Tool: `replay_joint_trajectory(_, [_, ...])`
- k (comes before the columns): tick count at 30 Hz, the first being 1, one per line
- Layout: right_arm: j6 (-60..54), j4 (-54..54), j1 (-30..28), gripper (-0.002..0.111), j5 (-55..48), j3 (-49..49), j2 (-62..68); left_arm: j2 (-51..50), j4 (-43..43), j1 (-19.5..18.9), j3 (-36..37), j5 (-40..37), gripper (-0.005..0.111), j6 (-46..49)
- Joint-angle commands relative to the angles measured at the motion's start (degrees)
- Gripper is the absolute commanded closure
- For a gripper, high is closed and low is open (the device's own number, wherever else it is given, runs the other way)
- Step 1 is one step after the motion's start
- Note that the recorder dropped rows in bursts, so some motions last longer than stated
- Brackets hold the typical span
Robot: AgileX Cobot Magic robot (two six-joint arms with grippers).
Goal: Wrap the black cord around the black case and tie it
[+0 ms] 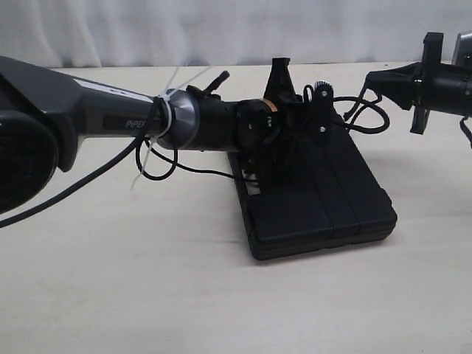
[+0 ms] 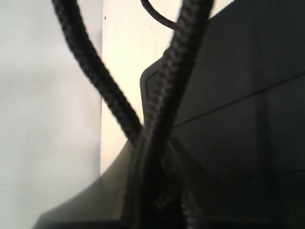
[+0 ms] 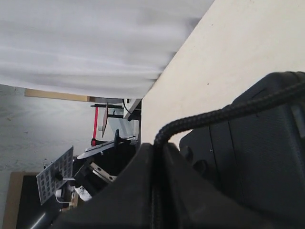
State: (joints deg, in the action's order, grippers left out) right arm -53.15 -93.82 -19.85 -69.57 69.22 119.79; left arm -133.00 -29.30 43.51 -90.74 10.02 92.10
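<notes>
The black case [image 1: 324, 199] lies flat near the middle of the table. My left gripper [image 1: 318, 99] reaches across from the left to the case's far end. In the left wrist view the left gripper [image 2: 155, 164] is shut on the black cord [image 2: 167, 95], and two braided strands rise from its jaws beside the case [image 2: 238, 95]. My right gripper [image 1: 371, 81] hovers off the case's far right corner. That right gripper [image 3: 155, 149] is shut on the cord [image 3: 214, 114], which runs out over the case [image 3: 267, 157]. Slack cord [image 1: 371, 122] loops between the two grippers, and another stretch trails left.
The pale wooden table [image 1: 147, 280] runs to a white curtain [image 1: 221, 29] at the back. A thick arm cable [image 1: 74, 184] and white zip ties [image 1: 158, 122] hang from the left arm. Stands and clutter [image 3: 71, 171] lie beyond the table's edge.
</notes>
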Motion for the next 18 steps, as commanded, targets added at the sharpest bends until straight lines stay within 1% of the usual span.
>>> replay_joint_trajectory(1, [-0.1,2.2,1.8,0.104,-0.4,-0.3,-0.6,-1.4,0.2,0.9,0.2,3.1,0.107,0.5])
replay_joint_trajectory(3, [-0.1,2.7,3.0,0.104,-0.4,-0.3,-0.6,-1.4,0.2,0.9,-0.9,2.0,0.107,-0.5])
replay_joint_trajectory(6, [-0.6,4.8,4.0,0.104,-0.4,-0.3,-0.6,-1.4,0.0,0.9,-1.0,3.8,0.107,-4.4])
replay_joint_trajectory(7, [-0.8,5.0,4.0,0.104,-0.4,-0.3,-0.6,-1.4,0.0,0.9,-1.0,3.8,0.106,-4.3])
replay_joint_trajectory(9, [-1.3,5.0,4.0,0.104,-0.4,-0.3,-0.6,-1.4,0.0,0.9,-1.0,3.0,0.093,-4.3])
replay_joint_trajectory(11, [-1.6,5.7,4.0,0.104,-0.4,-0.3,-0.6,-1.4,0.0,0.9,-1.0,3.4,0.072,-4.3])
replay_joint_trajectory(13, [-1.8,7.6,4.0,0.104,-0.4,-0.3,-0.6,-1.3,0.0,0.9,-1.0,6.7,0.053,-4.3])
replay_joint_trajectory(14, [-2.2,7.8,4.0,0.104,-0.4,-0.3,-0.6,-1.2,-0.3,1.1,-1.0,8.4,0.047,-4.3])
replay_joint_trajectory(16, [-2.5,7.8,4.0,0.104,-0.4,-0.3,-0.6,-0.2,-4.1,1.9,-1.0,8.6,0.043,-4.3])
replay_joint_trajectory(18, [-3.4,7.8,4.0,0.104,-0.4,-0.3,-0.6,0.8,-5.9,2.4,-0.9,8.5,0.043,-4.3])
